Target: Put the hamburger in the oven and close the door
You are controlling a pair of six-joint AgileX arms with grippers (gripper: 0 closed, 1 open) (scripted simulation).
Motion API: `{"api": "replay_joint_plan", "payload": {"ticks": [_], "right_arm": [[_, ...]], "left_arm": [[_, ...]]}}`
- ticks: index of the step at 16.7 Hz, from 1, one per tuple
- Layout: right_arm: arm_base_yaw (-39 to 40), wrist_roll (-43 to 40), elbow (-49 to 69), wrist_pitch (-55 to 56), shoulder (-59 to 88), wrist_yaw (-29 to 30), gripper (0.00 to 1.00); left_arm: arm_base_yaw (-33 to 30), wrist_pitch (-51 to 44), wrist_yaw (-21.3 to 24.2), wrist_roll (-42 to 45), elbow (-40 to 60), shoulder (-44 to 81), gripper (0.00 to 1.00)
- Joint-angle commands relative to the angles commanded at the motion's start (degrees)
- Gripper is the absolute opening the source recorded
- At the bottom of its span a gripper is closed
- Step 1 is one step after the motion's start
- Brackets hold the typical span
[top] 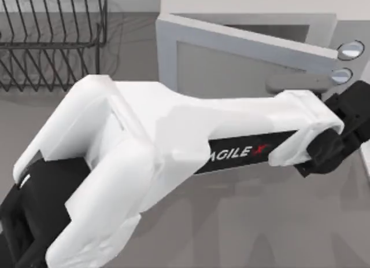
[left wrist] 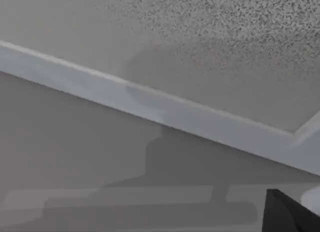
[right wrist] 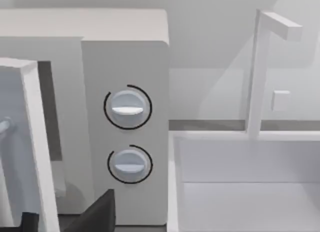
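From above, the left arm reached across the desk [top: 243, 221], its gripper [top: 341, 143] dark and bunched just beside the free edge of the door [top: 231, 59], with the bar handle [top: 298, 81] just above it. The door stood ajar, swung most of the way toward the oven [top: 324, 30]. In my judgement the step in hand was pushing it shut; doing that well meant pressing near the handle edge, square to the panel, and following the hinge arc until it seated. Whether the gripper was open or closed I could not tell, and nothing showed in its grasp. A wire rack [top: 52, 42] sat well apart.

In the left wrist view, the door's edge [left wrist: 150, 104] ran slantwise close ahead of the gripper.

In the right wrist view, the oven's 2 knobs [right wrist: 127, 107] faced the camera, the door's edge [right wrist: 35, 142] beside them, and a white sink [right wrist: 250, 182] alongside. The hamburger could not be made out; presumably it was inside.
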Motion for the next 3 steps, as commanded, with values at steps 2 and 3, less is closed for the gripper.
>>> {"api": "replay_joint_plan", "payload": {"ticks": [2, 3], "right_arm": [[0.0, 0.0, 0.0, 0.0, 0.0, 0.0, 1.0], [0.0, 0.0, 0.0, 0.0, 0.0, 0.0, 1.0]], "left_arm": [[2.12, 0.83, 0.87, 2.2, 2.23, 1.85, 0.0], [2.31, 0.91, 0.94, 2.39, 2.43, 2.03, 0.0]]}}
